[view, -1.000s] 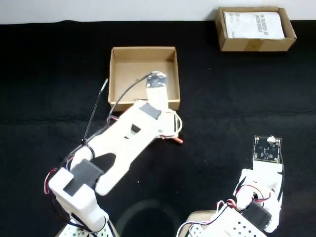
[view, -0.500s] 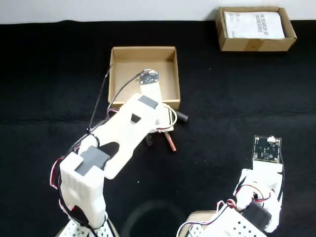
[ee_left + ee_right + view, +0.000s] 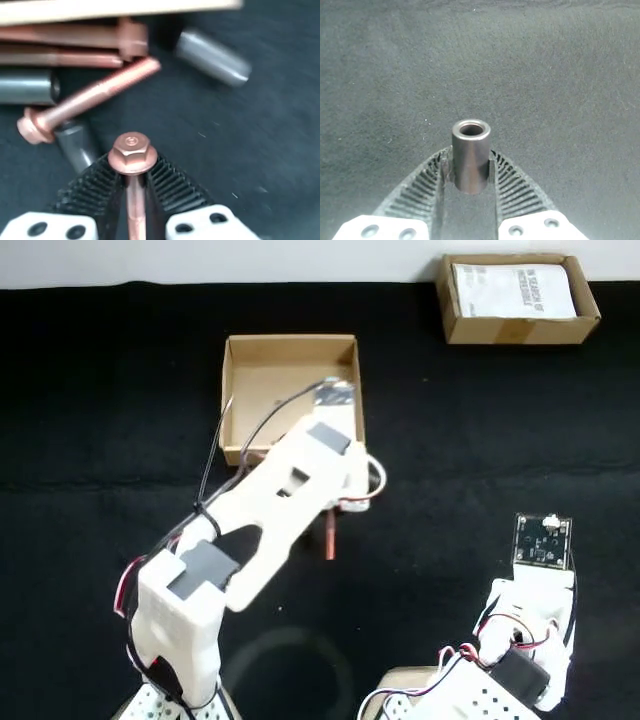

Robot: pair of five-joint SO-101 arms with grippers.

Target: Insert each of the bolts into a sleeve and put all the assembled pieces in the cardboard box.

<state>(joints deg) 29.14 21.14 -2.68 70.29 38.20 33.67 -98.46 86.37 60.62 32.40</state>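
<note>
- Right now I have the left gripper (image 3: 132,169) clamped on a copper bolt (image 3: 131,150), with its ribbed fingers pressed on the shank just under the hex head.
- From the high view, that bolt hangs under the left arm (image 3: 270,510), near the 5 o'clock corner of the cardboard box (image 3: 228,390) and apart from it.
- The cardboard box sits at about 11 o'clock from the middle of the table (image 3: 480,440).
- Beyond the left gripper, loose bolts (image 3: 90,97) lie on the black table: two along the cardboard edge, one aslant across the pile.
- Grey loose sleeves (image 3: 212,57) lie among them, and one lies off by itself.
- My right gripper (image 3: 470,159) is closed tight around a grey sleeve (image 3: 470,150), whose open bore faces the wrist camera.
- The right arm (image 3: 530,610) sits at 5 o'clock, well apart from the cardboard box.
- A second box (image 3: 520,330) with a printed sheet inside stands at 1 o'clock.
</note>
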